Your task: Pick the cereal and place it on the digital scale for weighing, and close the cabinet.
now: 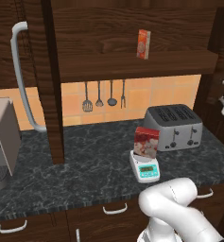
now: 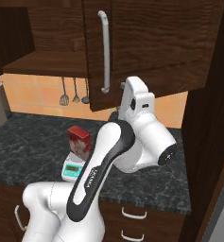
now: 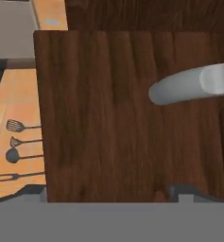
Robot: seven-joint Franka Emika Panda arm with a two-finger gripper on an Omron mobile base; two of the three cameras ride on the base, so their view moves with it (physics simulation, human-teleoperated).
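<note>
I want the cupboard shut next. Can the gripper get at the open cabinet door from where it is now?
Probably yes. In the hand view the gripper faces the cabinet door close up, jaws wide open, the door's grey handle just ahead, nothing between. The cereal already sits on the digital scale.

Your arm [image 2: 108, 156] folds up from the base, elbow bent, wrist raised; gripper [image 3: 108, 196] jaws spread wide, nothing between.
</note>
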